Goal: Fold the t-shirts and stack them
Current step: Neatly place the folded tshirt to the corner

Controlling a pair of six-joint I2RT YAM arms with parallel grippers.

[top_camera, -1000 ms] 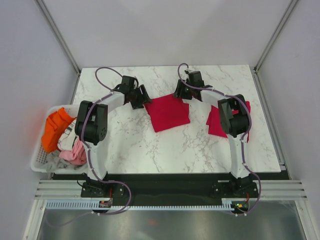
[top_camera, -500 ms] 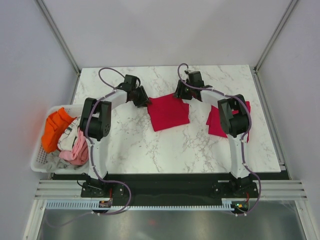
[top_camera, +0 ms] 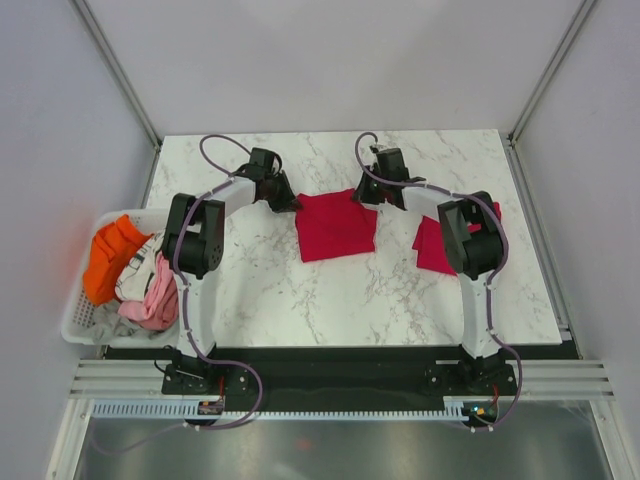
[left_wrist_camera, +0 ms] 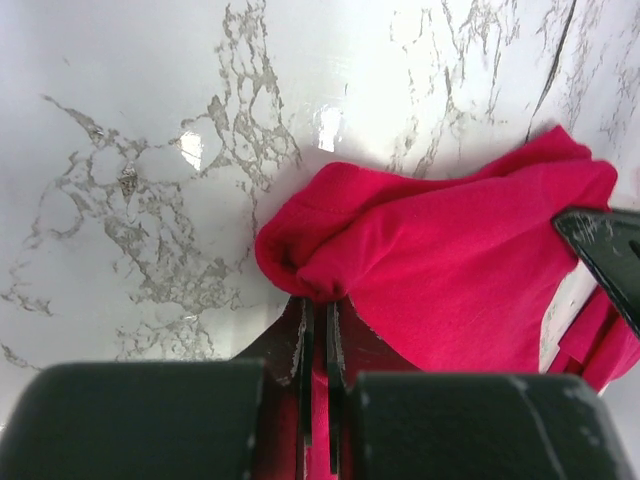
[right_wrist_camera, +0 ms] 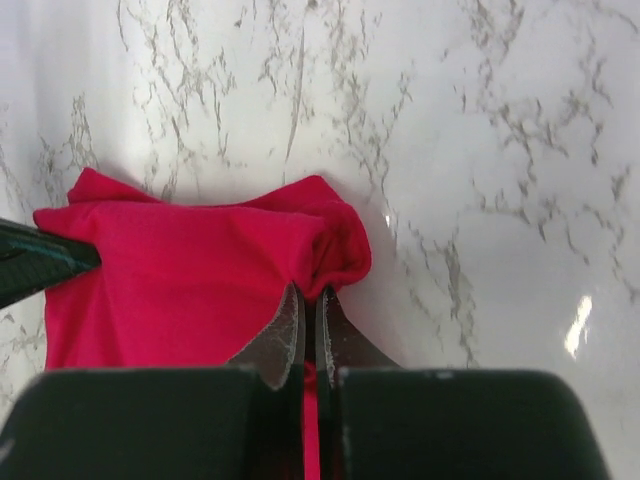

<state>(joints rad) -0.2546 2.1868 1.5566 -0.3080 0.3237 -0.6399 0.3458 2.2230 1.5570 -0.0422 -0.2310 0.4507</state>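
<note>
A crimson t-shirt (top_camera: 335, 225) lies folded in the middle of the marble table (top_camera: 300, 290). My left gripper (top_camera: 286, 201) is shut on its far-left corner; the left wrist view shows the cloth (left_wrist_camera: 450, 260) bunched between the jaws (left_wrist_camera: 320, 310). My right gripper (top_camera: 368, 196) is shut on the far-right corner, with a pinched fold of the shirt (right_wrist_camera: 190, 270) caught at the fingertips (right_wrist_camera: 308, 300). A second red t-shirt (top_camera: 432, 245) lies folded at the right, partly hidden under the right arm.
A white basket (top_camera: 80, 325) at the table's left edge holds orange (top_camera: 110, 255) and pink (top_camera: 150, 300) clothes. Metal frame posts stand at the back corners. The other gripper's dark finger edges into each wrist view.
Both grippers have closed on the middle shirt's far corners. The left arm has moved in toward the shirt, and the cloth's far edge has shifted and squared up.
</note>
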